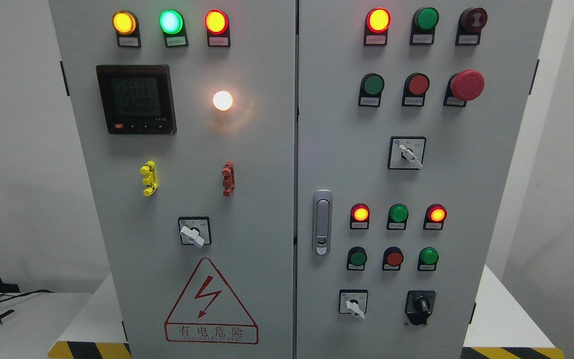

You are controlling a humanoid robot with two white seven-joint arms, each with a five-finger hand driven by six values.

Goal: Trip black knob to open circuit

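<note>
- Low on the right door of the tall grey metal electrical cabinet (267, 149), the small black rotary knob (420, 303) sits on its black plate, pointer upright.
- Just left of that black knob is a white-handled selector switch (354, 305) on a square plate.
- Above the knob runs a row of round buttons, the green one (428, 256) nearest.
- Farther up from the knob, a big red mushroom-head stop button (467, 85) juts out.
- Well left of the knob, a silver door latch (322, 222) stands upright.
- No robot hand appears, so the state of the fingers cannot be told.
</note>
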